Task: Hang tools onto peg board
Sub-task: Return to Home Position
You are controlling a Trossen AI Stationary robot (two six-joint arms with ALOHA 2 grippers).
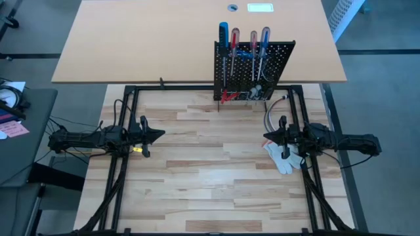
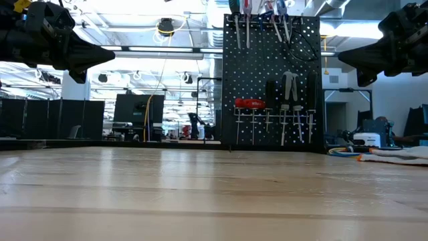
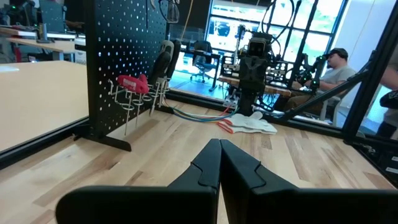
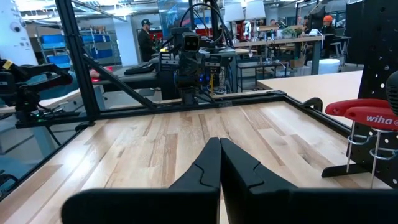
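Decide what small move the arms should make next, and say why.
Probably only parking at rest, if anything: screwdrivers and pliers hang on the peg board, while the left tool and right tool sit shut and empty at their own sides.

A white glove [image 1: 283, 164] lies on the wooden table [image 1: 210, 180], near a grey cable [image 1: 269, 115].

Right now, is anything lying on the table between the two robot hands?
No. In the high view, only bare wooden tabletop runs between the left hand and the right hand; the white glove lies by the right one.
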